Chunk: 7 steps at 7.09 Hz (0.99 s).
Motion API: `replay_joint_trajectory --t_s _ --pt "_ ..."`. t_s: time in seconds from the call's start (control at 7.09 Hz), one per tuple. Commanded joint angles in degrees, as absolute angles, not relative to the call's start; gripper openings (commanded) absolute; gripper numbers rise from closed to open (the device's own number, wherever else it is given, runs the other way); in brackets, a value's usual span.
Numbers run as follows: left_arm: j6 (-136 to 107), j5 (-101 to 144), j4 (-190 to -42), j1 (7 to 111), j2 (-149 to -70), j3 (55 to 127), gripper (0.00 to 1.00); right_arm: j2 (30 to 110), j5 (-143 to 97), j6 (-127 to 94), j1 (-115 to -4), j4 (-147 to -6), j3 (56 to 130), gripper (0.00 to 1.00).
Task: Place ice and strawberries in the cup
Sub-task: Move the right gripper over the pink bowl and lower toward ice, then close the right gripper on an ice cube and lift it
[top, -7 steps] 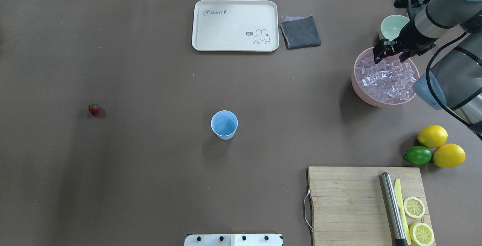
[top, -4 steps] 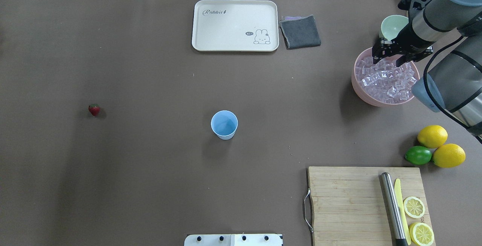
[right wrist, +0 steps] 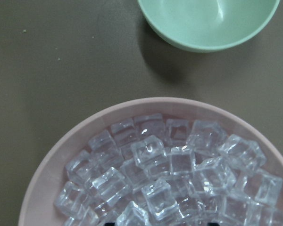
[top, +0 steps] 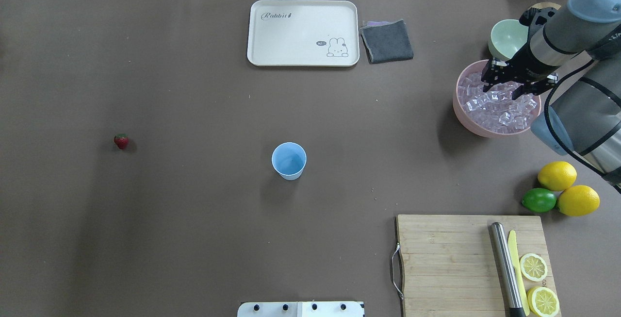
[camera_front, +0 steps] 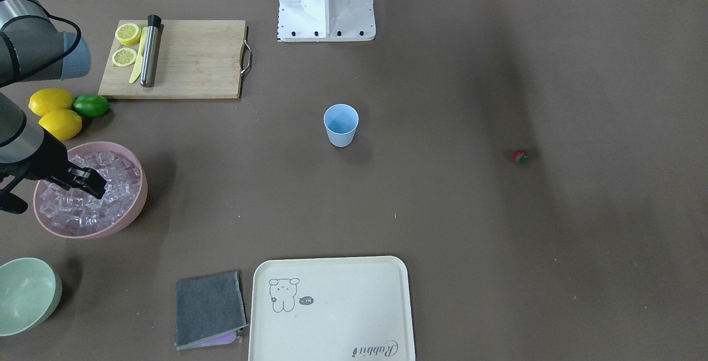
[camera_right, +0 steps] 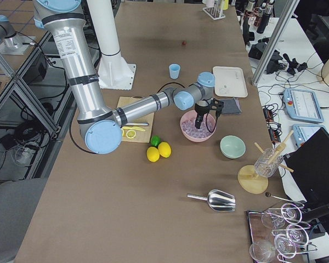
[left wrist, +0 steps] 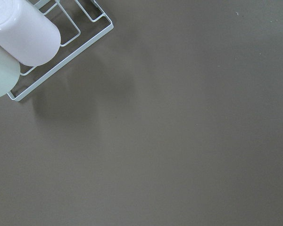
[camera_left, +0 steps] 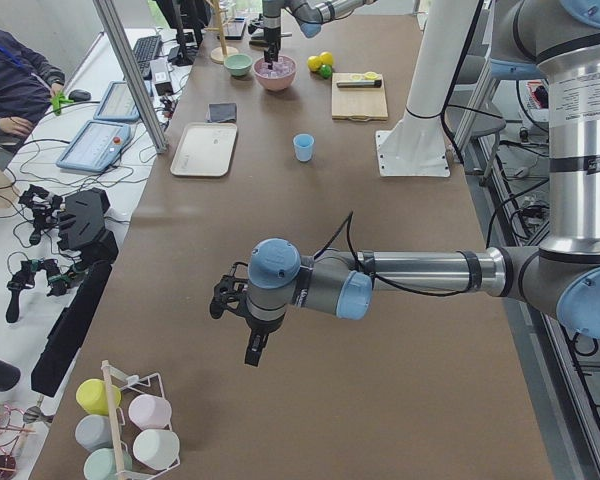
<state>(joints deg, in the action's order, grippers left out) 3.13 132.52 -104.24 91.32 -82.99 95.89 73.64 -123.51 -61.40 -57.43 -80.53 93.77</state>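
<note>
The light blue cup (top: 289,160) stands upright in the middle of the table, also in the front view (camera_front: 341,124). The small red strawberry (top: 121,141) lies far to its left on the bare table (camera_front: 519,156). Clear ice cubes (top: 495,108) fill a pink bowl (top: 458,108) at the right. My right gripper (top: 507,90) is open, pointing down into the ice pile (camera_front: 93,186). The right wrist view shows the ice (right wrist: 170,174) close below. My left gripper (camera_left: 252,350) hangs over bare table far from these things; I cannot tell whether it is open or shut.
A pale green bowl (top: 504,38) stands just beyond the pink bowl. Two lemons and a lime (top: 539,200) and a cutting board (top: 451,263) with muddler, knife and lemon halves lie nearer. A cream tray (top: 303,33) and grey cloth (top: 387,40) are at the back. A cup rack (left wrist: 28,33) sits below the left wrist.
My right gripper has moved from the far rim of the pink bowl toward its middle and lower onto the ice. The cup and the strawberry have not moved.
</note>
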Motion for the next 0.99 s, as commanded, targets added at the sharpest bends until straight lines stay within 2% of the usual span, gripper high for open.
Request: replay_joint_trajectory --t_s 0.0,0.85 --pt "3.16 132.45 -104.24 91.32 -83.14 95.80 0.98 73.30 -122.53 -64.33 -55.20 -80.51 93.96 0.67" --pt "3.16 132.54 -104.33 91.41 -82.97 95.54 0.98 73.04 -121.11 -64.34 -54.14 -80.51 93.08 0.63"
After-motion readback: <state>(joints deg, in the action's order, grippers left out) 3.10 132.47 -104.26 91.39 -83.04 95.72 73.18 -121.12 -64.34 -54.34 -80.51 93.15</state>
